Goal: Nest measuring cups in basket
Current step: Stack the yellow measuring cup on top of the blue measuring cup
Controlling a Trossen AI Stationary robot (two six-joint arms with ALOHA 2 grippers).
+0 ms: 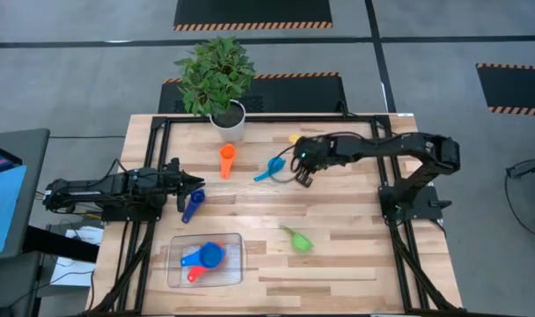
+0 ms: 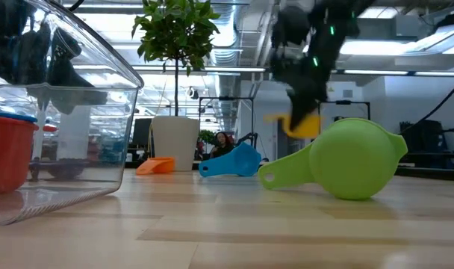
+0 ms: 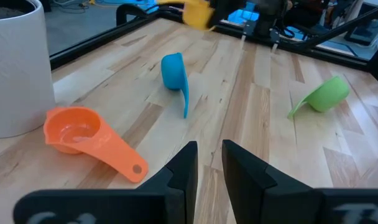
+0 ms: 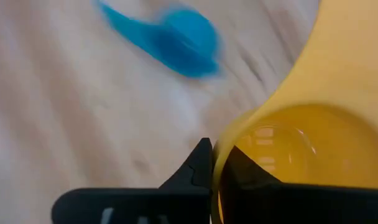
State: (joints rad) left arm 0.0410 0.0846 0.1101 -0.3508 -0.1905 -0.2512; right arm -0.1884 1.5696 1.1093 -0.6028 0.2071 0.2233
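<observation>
Our right gripper (image 4: 211, 163) pinches the rim of the yellow measuring cup (image 4: 301, 149), which we judge light, stiff and slippery.

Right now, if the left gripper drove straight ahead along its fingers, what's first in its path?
Probably the light blue cup: in the left wrist view it lies nearly in line past the left gripper, with bare table between. The orange cup sits off to one side.

This is a robotics lab in an industrial hall: a wooden bench (image 1: 338, 255) on a black metal frame (image 1: 153, 132), striped hazard tape (image 1: 250, 25) on the grey floor, ceiling ducts (image 2: 234, 37), and workstations behind.
</observation>
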